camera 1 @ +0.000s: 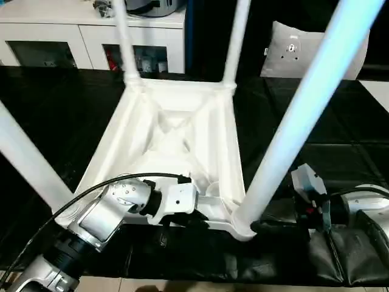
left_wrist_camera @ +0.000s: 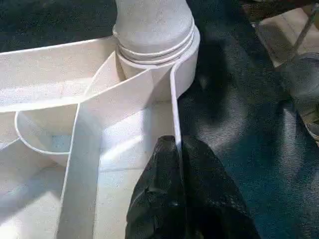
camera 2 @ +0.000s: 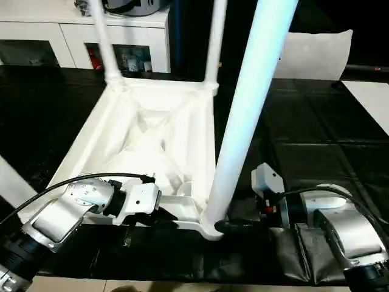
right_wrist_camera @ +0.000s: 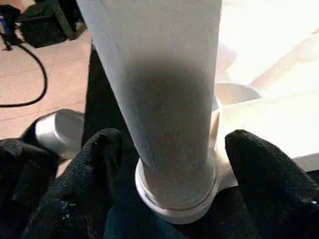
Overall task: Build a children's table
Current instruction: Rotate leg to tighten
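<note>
My left gripper (left_wrist_camera: 177, 149) pinches the rim of the upturned white plastic children's table (camera 1: 176, 131); my right gripper (right_wrist_camera: 169, 164) straddles the near tapered white leg (camera 1: 304, 115), spread. Next, I judge: seat it firmly.

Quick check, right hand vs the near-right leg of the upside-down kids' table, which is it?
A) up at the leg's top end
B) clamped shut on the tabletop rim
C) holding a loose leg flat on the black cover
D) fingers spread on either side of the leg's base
D: in the right wrist view the right hand has one black finger on each side of the near-right leg, low down where it enters its corner socket.
</note>
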Available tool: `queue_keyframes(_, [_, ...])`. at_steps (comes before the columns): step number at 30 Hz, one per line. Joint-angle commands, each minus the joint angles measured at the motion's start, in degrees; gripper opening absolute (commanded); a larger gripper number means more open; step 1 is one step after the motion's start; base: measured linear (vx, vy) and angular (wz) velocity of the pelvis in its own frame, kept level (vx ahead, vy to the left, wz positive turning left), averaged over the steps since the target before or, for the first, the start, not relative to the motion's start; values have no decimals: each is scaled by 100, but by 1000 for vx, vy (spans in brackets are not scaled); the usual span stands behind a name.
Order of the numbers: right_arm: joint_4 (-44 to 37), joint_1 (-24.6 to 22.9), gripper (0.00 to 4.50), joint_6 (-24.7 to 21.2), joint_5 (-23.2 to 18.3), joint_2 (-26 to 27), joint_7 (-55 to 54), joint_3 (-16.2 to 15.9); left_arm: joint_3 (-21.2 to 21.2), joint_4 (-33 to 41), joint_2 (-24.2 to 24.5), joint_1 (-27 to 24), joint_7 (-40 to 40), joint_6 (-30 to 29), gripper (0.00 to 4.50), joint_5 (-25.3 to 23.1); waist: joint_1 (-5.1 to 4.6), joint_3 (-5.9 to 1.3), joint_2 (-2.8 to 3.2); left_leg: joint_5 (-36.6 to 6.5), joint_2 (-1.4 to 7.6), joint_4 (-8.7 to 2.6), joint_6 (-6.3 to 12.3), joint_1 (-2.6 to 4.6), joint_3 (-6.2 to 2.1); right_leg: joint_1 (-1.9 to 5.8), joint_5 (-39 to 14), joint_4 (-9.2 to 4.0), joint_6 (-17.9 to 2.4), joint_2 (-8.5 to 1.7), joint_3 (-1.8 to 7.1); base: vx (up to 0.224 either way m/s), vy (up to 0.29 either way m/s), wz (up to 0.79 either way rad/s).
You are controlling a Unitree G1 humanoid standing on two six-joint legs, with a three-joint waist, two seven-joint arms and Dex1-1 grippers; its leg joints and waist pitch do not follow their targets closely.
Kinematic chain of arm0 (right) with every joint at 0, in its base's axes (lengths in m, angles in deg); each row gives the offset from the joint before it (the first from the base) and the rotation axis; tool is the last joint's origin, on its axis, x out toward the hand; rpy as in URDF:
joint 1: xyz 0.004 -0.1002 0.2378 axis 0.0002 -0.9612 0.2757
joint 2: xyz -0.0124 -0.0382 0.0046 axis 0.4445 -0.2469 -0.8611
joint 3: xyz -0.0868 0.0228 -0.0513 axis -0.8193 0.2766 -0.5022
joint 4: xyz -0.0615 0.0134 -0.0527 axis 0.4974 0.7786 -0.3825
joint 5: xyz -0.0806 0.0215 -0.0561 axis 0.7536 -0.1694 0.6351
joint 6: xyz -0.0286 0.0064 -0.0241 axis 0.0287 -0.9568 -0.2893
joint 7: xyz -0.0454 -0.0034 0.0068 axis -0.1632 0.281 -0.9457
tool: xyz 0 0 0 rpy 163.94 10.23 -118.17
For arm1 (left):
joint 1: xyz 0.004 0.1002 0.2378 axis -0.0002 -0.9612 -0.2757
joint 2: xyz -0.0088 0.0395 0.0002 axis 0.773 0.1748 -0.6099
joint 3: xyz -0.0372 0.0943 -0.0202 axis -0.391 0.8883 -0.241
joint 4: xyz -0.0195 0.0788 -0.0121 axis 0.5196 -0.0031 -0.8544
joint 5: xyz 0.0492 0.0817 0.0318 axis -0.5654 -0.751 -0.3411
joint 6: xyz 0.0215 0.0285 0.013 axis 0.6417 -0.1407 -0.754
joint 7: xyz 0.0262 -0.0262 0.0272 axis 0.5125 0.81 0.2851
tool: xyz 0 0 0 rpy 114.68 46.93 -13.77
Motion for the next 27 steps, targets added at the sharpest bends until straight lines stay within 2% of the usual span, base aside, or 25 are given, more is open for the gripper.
queue_keyframes(1, [59, 109, 326, 27, -73, 5, 93, -43, 233, -5, -16, 102, 256, 151, 0, 17, -15, -314, -81, -663, 262, -380, 500, -39, -9, 323, -1445, -449, -1145, -428, 245, 0, 0, 0])
queue_keyframes(4, [64, 133, 319, -48, -133, 26, 172, -106, 226, -27, -35, 113, 308, 183, 0, 24, -15, -317, -85, -636, 266, -379, 519, -36, -11, 327, -1359, -433, -1154, -421, 244, 0, 0, 0])
queue_keyframes(5, [75, 142, 290, -111, -169, 35, 224, -141, 237, -39, -33, 118, 345, 207, 0, 26, -14, -310, -76, -647, 268, -380, 525, -34, -10, 320, -1369, -438, -1170, -419, 244, 0, 0, 0])
queue_keyframes(9, [51, 128, 263, -158, -192, 33, 266, -166, 241, -43, -20, 118, 366, 218, 0, 29, -5, -310, -72, -624, 267, -382, 509, -32, -10, 320, -1350, -434, -1170, -420, 245, 0, 0, 0])
queue_keyframes(10, [42, 123, 238, -175, -207, 37, 278, -172, 240, -48, -17, 119, 371, 221, 0, 30, -8, -308, -77, -652, 267, -379, 514, -31, -6, 319, -1359, -436, -1175, -416, 244, 0, 0, 0])
queue_keyframes(13, [-102, -1, 229, -287, -320, 55, 284, -193, 203, -7, -26, 71, 367, 133, 0, 80, -3, -297, -80, -674, 267, -386, 502, -34, -6, 319, -1424, -446, -1162, -420, 246, 0, 0, 0])
queue_keyframes(14, [-102, -1, 209, -287, -320, 55, 284, -193, 203, -7, -26, 71, 367, 133, 0, 80, 2, -298, -79, -680, 266, -387, 502, -31, -5, 319, -1446, -451, -1151, -420, 247, 0, 0, 0])
queue_keyframes(18, [-437, -225, 202, -527, -566, 190, 4, -99, 109, 112, -119, -1, 196, -97, 0, 175, 8, -277, -79, -721, 265, -400, 459, -35, -9, 312, -1627, -465, -1065, -424, 252, 0, 0, 0])
queue_keyframes(19, [-700, -342, 197, -711, -658, 519, -557, 8, -35, 233, -317, -60, -187, -472, 0, 228, 0, -266, -78, -763, 265, -411, 403, -39, -14, 305, -1695, -475, -1026, -418, 251, 0, 0, 0])
queue_keyframes(20, [-700, -342, 197, -711, -658, 519, -557, 8, -35, 233, -317, -60, -187, -472, 0, 228, -10, -256, -85, -806, 259, -417, 386, -42, -12, 303, -1804, -487, -991, -411, 249, 0, 0, 0])
queue_keyframes(21, [-759, -355, 197, -796, -589, 708, -921, 28, -120, 296, -461, -94, -410, -686, 0, 278, -25, -252, -57, -845, 250, -423, 351, -38, -19, 296, -1926, -493, -968, -412, 241, 0, 0, 0])
queue_keyframes(22, [-780, -340, 197, -877, -392, 1006, -1505, 36, -221, 391, -673, -144, -721, -975, 0, 339, -53, -239, -62, -941, 239, -423, 290, -33, -19, 281, -2180, -524, -902, -408, 236, 0, 0, 0])
queue_keyframes(23, [-780, -340, 197, -877, -392, 1006, -1505, 36, -221, 391, -673, -144, -721, -975, 0, 339, -91, -219, -84, -1012, 213, -442, 224, -68, -29, 295, -2508, -558, -766, -406, 216, 0, 0, 0])
queue_keyframes(24, [-751, -307, 197, -924, -227, 1255, -1965, 59, -263, 444, -825, -178, -948, -1135, 0, 337, -107, -227, -61, -1057, 206, -446, 190, -67, -40, 304, -2665, -566, -695, -415, 211, 0, 0, 0])
queue_keyframes(25, [-696, -252, 196, -1013, -77, 1560, -2502, 113, -302, 473, -1010, -207, -1220, -1280, 0, 290, -179, -216, -72, -1127, 200, -448, 139, -66, -40, 268, -2840, -598, -595, -400, 210, 0, 0, 0])
queue_keyframes(26, [-682, -234, 196, -1048, -44, 1645, -2647, 129, -311, 478, -1068, -214, -1302, -1329, 0, 272, -255, -209, -80, -1253, 183, -446, 111, -62, -57, 259, -3071, -630, -509, -402, 189, 0, 0, 0])
queue_keyframes(27, [-663, -207, 195, -1101, 18, 1784, -2890, 149, -326, 484, -1171, -226, -1450, -1413, 0, 239, -280, -216, -75, -1262, 175, -445, 104, -70, -66, 273, -3114, -630, -470, -401, 184, 0, 0, 0])
